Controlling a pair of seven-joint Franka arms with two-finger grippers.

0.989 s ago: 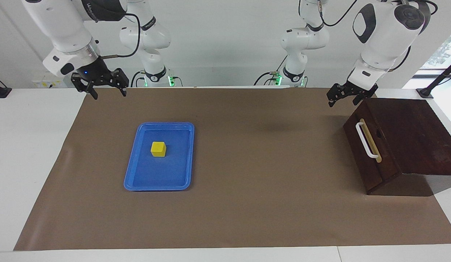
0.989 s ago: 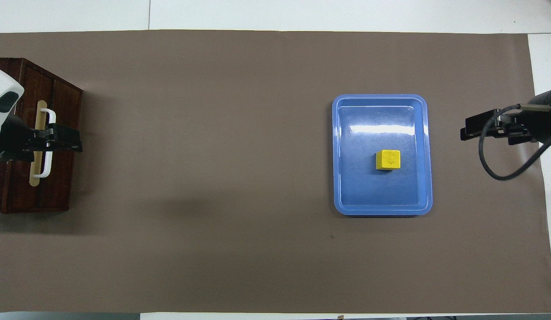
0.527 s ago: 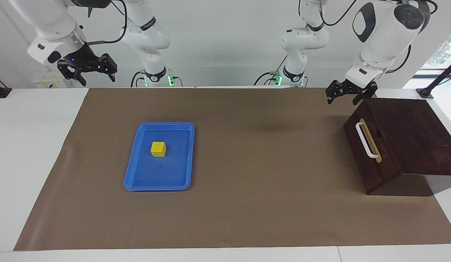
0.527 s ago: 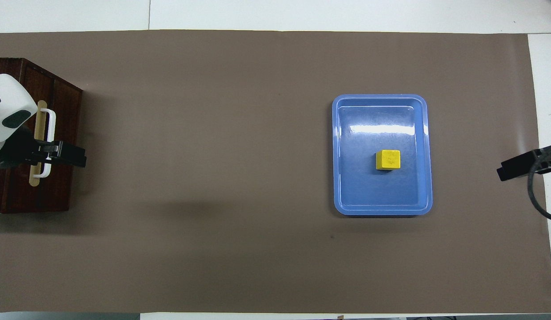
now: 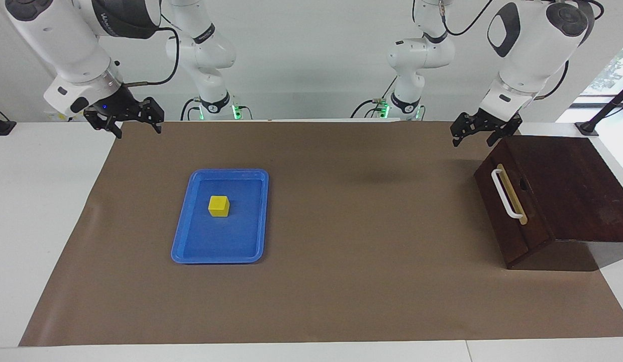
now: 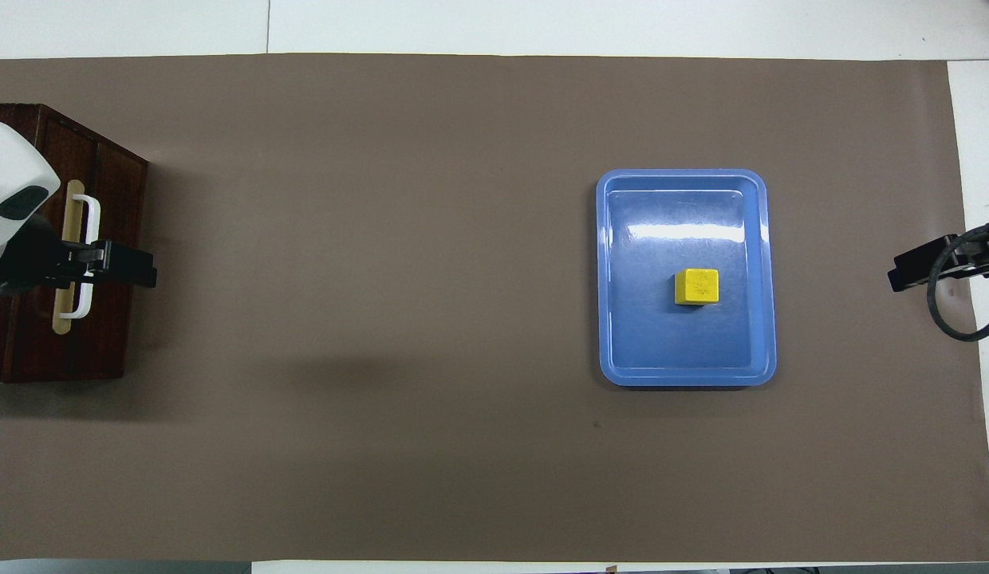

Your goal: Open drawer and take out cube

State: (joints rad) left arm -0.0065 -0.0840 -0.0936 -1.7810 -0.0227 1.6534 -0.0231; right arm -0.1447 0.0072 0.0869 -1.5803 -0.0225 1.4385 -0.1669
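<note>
Cube point(image 5: 219, 206), yellow: in the blue tray point(image 5: 256, 221) on the brown mat point(image 5: 341, 291), toward the right arm's end. Drawer point(image 5: 510, 211): closed, in the dark box at the left arm's end. Left gripper point(image 5: 475, 137), fingers apart, empty, raised over the mat beside the box; right gripper point(image 5: 135, 129), fingers apart, empty, raised over the mat's edge.

table point(image 5: 40, 211): white | on it: brown mat point(image 5: 341, 281) | on mat: blue tray point(image 5: 183, 249), dark wooden box point(image 5: 573, 191)
</note>
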